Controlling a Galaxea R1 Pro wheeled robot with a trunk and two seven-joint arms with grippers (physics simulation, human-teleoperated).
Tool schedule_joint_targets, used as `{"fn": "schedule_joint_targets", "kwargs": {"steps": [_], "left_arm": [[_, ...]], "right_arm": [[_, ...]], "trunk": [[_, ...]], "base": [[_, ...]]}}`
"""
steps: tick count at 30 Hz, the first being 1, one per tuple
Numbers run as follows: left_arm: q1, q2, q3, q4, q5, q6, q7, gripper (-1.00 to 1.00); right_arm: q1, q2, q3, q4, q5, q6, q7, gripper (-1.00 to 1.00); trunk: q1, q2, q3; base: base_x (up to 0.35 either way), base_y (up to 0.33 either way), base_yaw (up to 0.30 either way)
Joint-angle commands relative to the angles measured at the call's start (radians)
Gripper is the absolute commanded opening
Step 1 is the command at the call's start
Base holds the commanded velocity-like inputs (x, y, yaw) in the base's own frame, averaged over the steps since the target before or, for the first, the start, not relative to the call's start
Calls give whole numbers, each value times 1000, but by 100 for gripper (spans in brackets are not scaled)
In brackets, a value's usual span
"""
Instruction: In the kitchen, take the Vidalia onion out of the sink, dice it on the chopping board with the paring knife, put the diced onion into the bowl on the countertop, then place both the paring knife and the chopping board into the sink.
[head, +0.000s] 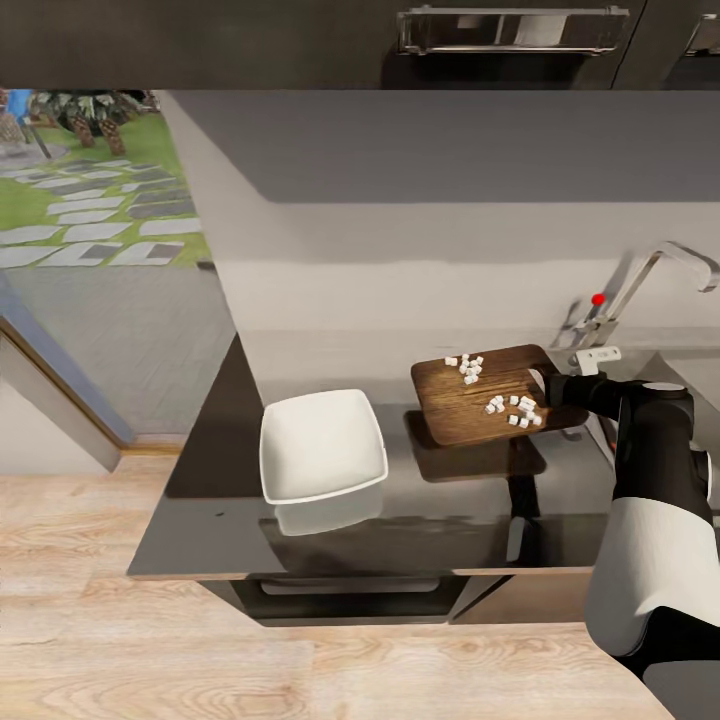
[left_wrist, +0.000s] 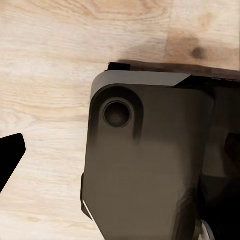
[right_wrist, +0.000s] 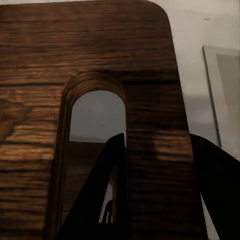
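Head view: the chopping board (head: 470, 395) is being held above the countertop (head: 220, 520) by the right gripper (head: 552, 388), closed on its right edge. White onion dice (head: 518, 410) are lying on it. The bowl (head: 322, 445) is standing left of it. The left gripper is open.

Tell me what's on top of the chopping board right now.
Two loose clusters of white onion dice sit on the chopping board, held above the countertop by the right gripper. The gripper hides part of the board's right edge.
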Motion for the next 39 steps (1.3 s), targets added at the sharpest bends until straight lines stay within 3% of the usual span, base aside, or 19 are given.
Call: {"fn": "schedule_joint_targets", "kwargs": {"steps": [1, 18, 39], "left_arm": [[-2, -1, -9, 4, 7, -6, 2, 100], [-2, 0, -9, 4, 7, -6, 2, 100], [-2, 0, -9, 4, 7, -6, 2, 100]], "right_arm": [[-1, 0, -1, -1, 8, 2, 9, -100], [-1, 0, -1, -1, 8, 3, 9, -100], [-1, 0, -1, -1, 8, 3, 9, -100]], "trunk": [[0, -1, -1], [0, -1, 1], [0, -1, 32]], "base": [[0, 38, 0], [0, 4, 0], [0, 0, 0]]}}
